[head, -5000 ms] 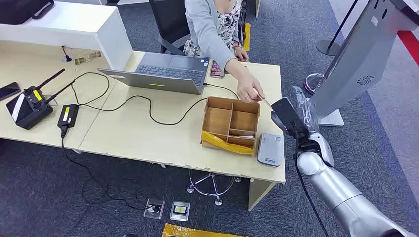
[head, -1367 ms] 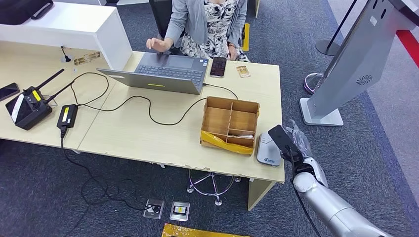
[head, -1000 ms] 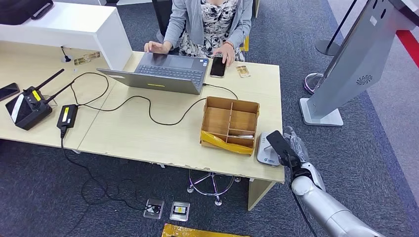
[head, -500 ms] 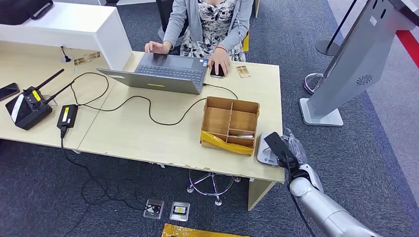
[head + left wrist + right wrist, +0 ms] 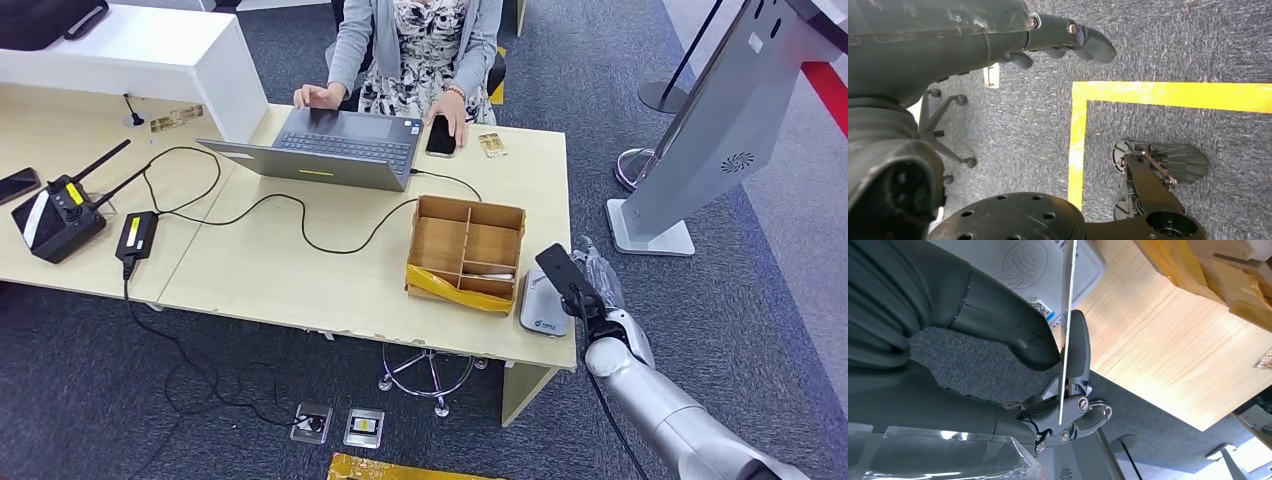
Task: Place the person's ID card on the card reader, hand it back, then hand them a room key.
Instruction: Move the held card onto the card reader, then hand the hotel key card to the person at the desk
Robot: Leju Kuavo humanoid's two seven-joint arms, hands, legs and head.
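My right hand (image 5: 582,296) sits at the counter (image 5: 300,270) corner, over the card reader (image 5: 545,303). The wooden divider box (image 5: 466,252) stands just beside the reader on my left, blocking that side. Open floor on my right out to the kiosk stand (image 5: 650,235). Bare counter between box and laptop (image 5: 335,148), crossed by a black cable (image 5: 300,215).
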